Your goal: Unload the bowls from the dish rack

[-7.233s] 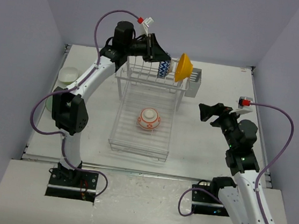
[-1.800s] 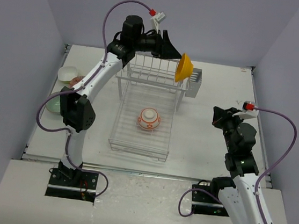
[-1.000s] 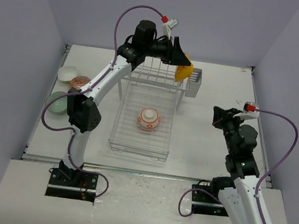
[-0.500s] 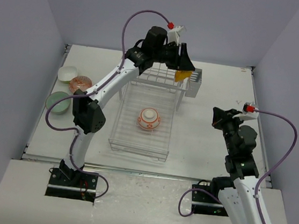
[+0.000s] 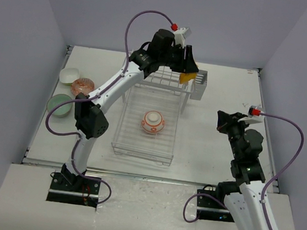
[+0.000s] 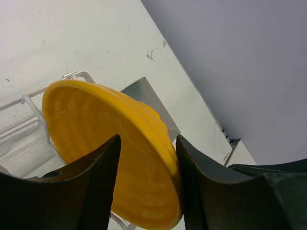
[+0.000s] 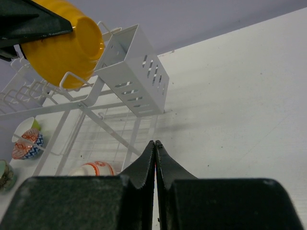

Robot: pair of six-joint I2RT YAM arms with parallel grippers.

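Observation:
The orange-yellow bowl (image 5: 189, 77) (image 7: 62, 50) leans on its side at the right end of the dish rack's (image 5: 140, 157) upper tier. My left gripper (image 5: 185, 68) (image 6: 146, 139) is closing on its wall (image 6: 86, 120), with one finger inside and the other against the outside of the rim. A white bowl with an orange-red pattern (image 5: 152, 121) (image 7: 93, 168) sits upside down on the lower tray. My right gripper (image 5: 221, 117) (image 7: 154, 143) hangs shut and empty to the right of the rack.
Three bowls stand on the table left of the rack: a pale one (image 5: 69, 75), a zigzag one (image 5: 82, 86) (image 7: 26, 143) and a mint green one (image 5: 59, 105). The cutlery holder (image 5: 199, 84) (image 7: 132, 67) hangs just right of the orange-yellow bowl.
The blue zigzag bowl has left the upper tier and now stands on the table at the left. My left gripper has swung right onto the orange-yellow bowl and opened wider, and is now closing on its rim. The right arm stays still.

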